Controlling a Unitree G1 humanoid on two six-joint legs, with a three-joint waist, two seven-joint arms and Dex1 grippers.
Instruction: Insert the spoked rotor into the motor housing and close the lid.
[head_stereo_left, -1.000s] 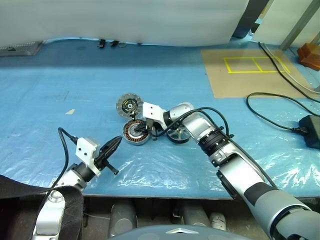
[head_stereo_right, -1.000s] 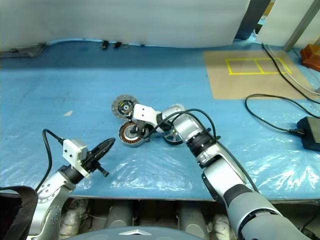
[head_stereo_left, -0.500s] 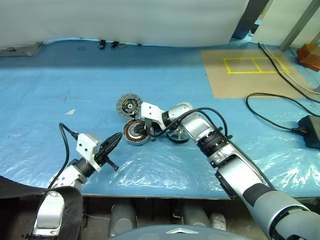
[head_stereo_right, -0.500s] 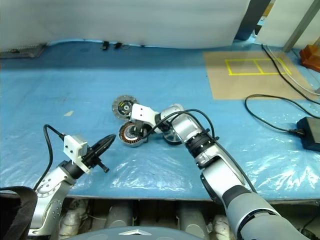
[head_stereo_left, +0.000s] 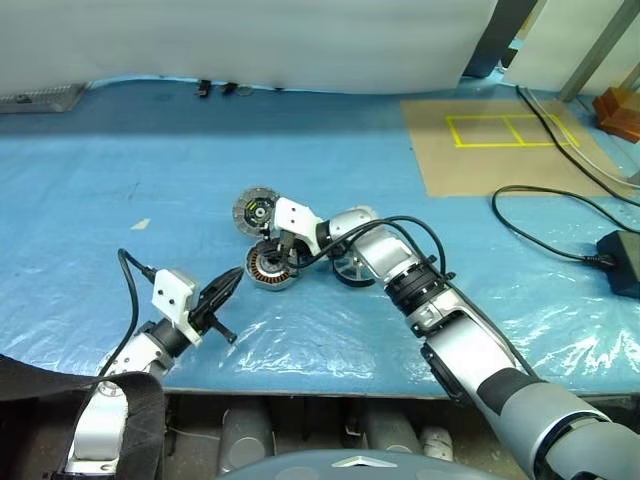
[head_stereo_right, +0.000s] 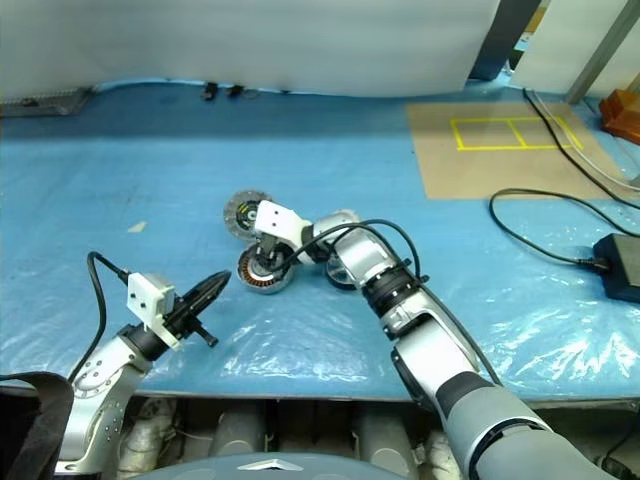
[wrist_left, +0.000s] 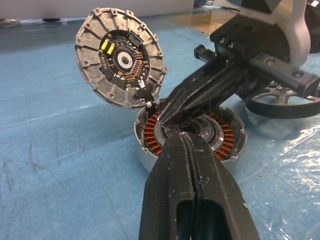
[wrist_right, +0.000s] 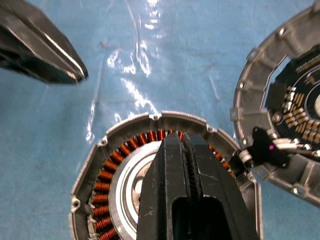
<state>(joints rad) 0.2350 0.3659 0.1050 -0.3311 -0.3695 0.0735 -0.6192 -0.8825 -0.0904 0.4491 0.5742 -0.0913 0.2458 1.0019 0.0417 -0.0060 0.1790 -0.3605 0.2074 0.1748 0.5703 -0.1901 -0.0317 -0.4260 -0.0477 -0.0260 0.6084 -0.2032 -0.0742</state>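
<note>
The motor housing (head_stereo_left: 268, 270), a silver cup with copper windings, lies on the blue sheet. Its lid (head_stereo_left: 257, 211) stands tilted open at the housing's far rim, its yellow-black centre showing; in the left wrist view the lid (wrist_left: 120, 57) joins the housing (wrist_left: 227, 137) at its edge. My right gripper (head_stereo_left: 276, 257) is shut and empty, tips down over the housing's hub (wrist_right: 125, 185). The spoked rotor (head_stereo_left: 357, 270) rests on the sheet just right of the housing, partly behind my right arm. My left gripper (head_stereo_left: 233, 281) is shut and empty, pointing at the housing from the near left, a little short of it.
A cardboard sheet with yellow tape (head_stereo_left: 490, 140) lies at the back right. A black cable (head_stereo_left: 540, 225) and a power adapter (head_stereo_left: 622, 262) sit at the right. The table's front edge (head_stereo_left: 300, 392) runs close below both arms. An orange object (head_stereo_left: 622, 110) is at the far right.
My right wrist has turned a little, swinging its shut gripper slightly left over the housing. The left arm, housing, lid and rotor have kept still.
</note>
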